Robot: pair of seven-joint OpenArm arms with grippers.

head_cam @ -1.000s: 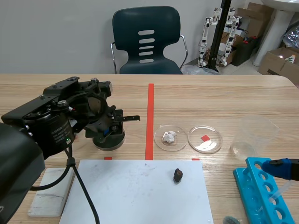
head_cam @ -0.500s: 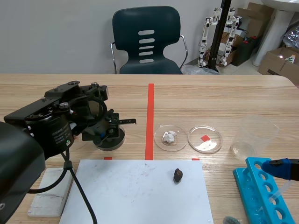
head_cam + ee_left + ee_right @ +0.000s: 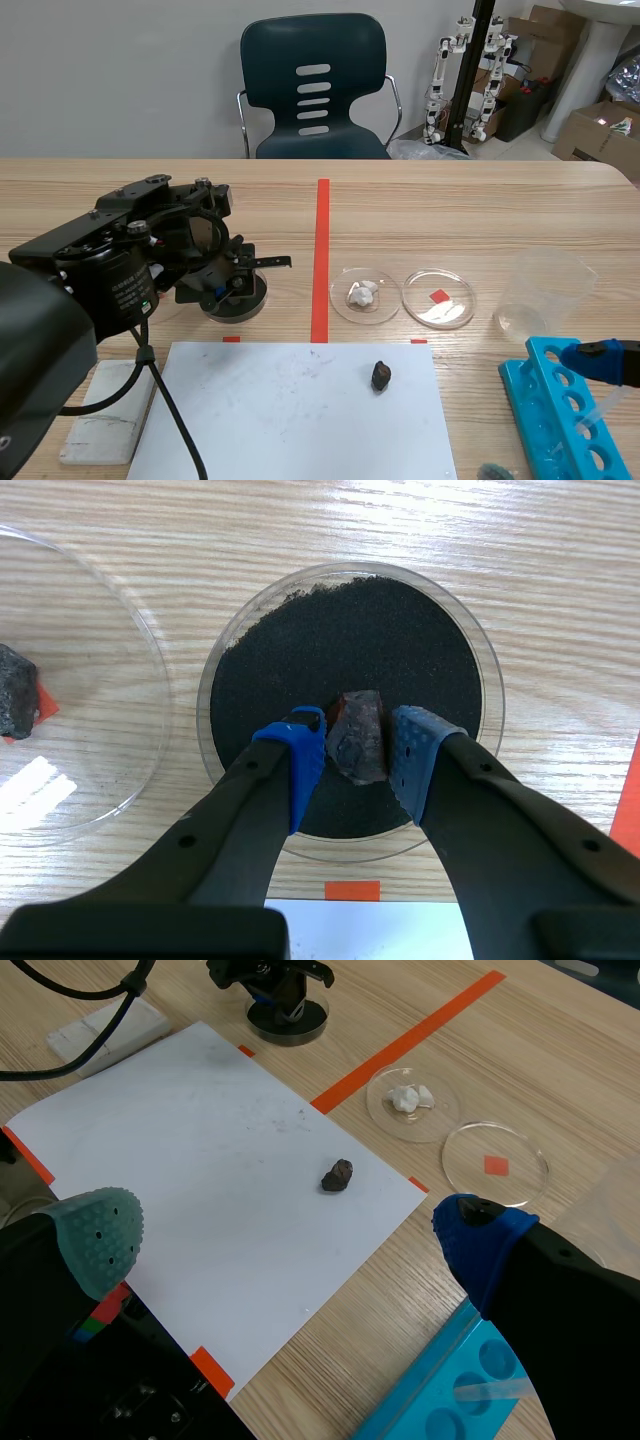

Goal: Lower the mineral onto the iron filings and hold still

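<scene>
Tabletop (image 3: 450,215): mineral (image 3: 360,748) unmoved amid iron filings (image 3: 340,640)

The light wooden table (image 3: 450,200) carries a white paper sheet (image 3: 290,410) at its near middle, with a white block (image 3: 100,415) just left of it. Beyond lie a dish of iron filings (image 3: 492,685) and, rightwards, a clear dish (image 3: 385,285) just beside a second clear dish (image 3: 455,308) — then a clear beaker (image 3: 540,290) and a blue tube rack (image 3: 555,420).

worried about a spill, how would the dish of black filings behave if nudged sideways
The dish is shallow and clear on the smooth wooden table, so it would probably slide, not tip. The filings lie loose, nearly wall to wall, so a jolt could scatter some. The mineral held in the left gripper looks hard and might drag grains.
</scene>
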